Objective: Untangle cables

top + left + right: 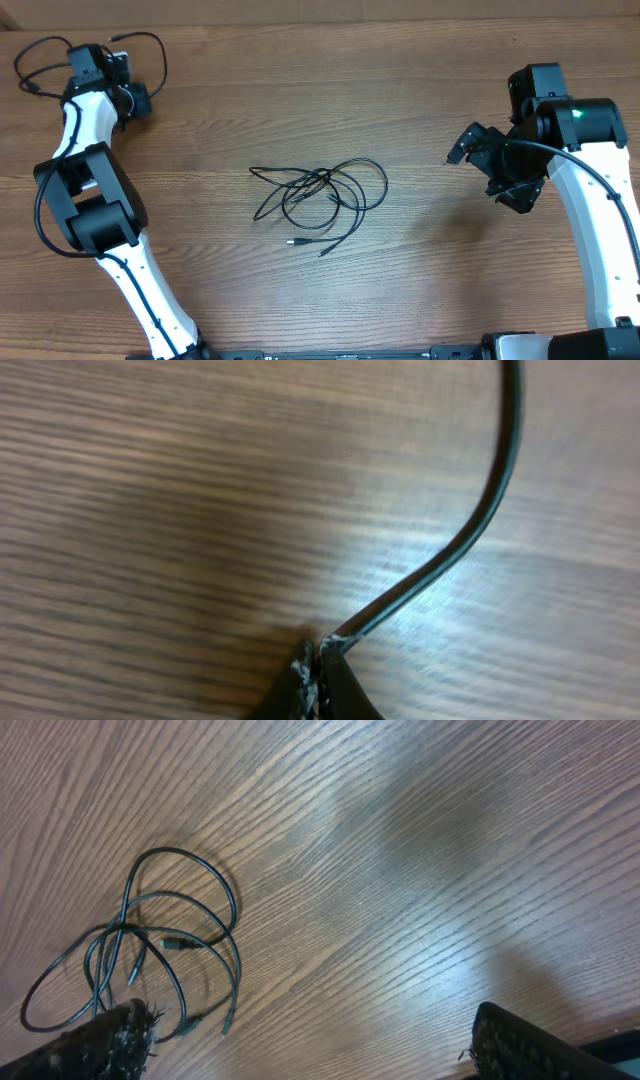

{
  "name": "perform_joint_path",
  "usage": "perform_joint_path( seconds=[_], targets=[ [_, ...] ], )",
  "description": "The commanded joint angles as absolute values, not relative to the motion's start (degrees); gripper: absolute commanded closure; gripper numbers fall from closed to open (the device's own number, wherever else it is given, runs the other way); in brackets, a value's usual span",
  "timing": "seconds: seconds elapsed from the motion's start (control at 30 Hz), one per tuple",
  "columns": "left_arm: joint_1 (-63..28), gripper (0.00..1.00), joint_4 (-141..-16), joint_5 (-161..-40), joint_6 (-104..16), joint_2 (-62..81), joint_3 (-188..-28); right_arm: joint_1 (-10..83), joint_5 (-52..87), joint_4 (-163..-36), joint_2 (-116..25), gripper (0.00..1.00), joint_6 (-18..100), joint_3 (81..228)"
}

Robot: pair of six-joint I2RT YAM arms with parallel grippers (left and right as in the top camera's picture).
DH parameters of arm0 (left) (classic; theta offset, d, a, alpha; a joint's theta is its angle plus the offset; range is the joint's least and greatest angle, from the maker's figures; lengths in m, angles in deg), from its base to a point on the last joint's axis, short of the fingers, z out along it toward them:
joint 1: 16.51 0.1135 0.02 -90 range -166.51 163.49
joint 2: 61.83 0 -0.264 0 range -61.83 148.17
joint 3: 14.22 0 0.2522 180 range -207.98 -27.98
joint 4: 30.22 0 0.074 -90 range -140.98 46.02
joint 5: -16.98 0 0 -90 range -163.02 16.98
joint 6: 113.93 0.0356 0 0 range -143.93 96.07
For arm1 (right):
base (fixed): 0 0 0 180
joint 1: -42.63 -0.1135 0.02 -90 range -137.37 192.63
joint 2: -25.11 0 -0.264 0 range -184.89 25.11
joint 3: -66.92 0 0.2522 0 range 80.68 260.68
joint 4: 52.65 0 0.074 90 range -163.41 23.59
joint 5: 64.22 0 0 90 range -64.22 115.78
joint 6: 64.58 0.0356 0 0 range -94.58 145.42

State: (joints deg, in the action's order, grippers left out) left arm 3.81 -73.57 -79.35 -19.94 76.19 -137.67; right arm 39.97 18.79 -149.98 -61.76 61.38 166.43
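Observation:
A tangle of thin black cables (325,195) with small plug tips lies mid-table; the right wrist view shows it at lower left (170,940). A separate thin cable (150,45) loops at the far left corner. My left gripper (140,100) is low over the table there, jaws pressed together (317,660), and that cable (450,550) runs straight out from its fingertips. To the right of the tangle my right gripper (487,172) stands open, well apart from it. Its spread jaws (315,1050) have only bare wood between them, the left finger (110,1040) well clear of the tangle's edge.
The wooden table (400,90) spreads all around the tangle. Thicker black arm cables (45,215) hang along the left arm and over the right arm (590,170).

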Motion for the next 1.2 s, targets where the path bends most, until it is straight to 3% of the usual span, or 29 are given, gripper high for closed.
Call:
perform_joint_path(
  seconds=[0.0,0.17,0.37,0.47,0.57,0.77,0.97,1.17],
  targets=[
    [4.37,0.96,-73.57,-84.07,-35.76,73.72,-142.74,40.08,19.67,-150.13,-61.81,0.0,60.9,166.21],
    [4.99,0.96,-73.37,-84.44,-51.41,71.29,-146.3,40.08,19.69,-150.33,-61.81,0.0,60.88,166.21],
    [4.92,0.96,-74.22,-79.74,-52.92,71.29,-145.95,40.08,19.69,-150.44,-61.81,0.0,60.88,166.21],
    [4.31,0.81,-74.2,-77.03,-42.19,71.56,-145.1,40.08,19.71,-150.57,-61.81,0.0,60.88,166.21],
    [3.48,0.53,-76.19,-76.66,-28.35,72.1,-144.9,40.08,19.71,-150.41,-61.81,0.0,60.88,166.21],
    [2.06,0.3,-78.33,-80.25,-17.03,74.49,-144.6,40.08,19.67,-149.89,-61.81,0.0,60.9,166.21],
    [0.92,0.27,-79.27,-80.29,-12.9,78.64,-144.6,40.08,19.67,-151.05,-61.81,0.0,60.9,166.21],
    [0.92,0.34,-79.8,-75.5,-9.51,80.95,-144.57,40.08,19.69,-151.09,-61.81,0.0,60.9,166.21]
  ],
)
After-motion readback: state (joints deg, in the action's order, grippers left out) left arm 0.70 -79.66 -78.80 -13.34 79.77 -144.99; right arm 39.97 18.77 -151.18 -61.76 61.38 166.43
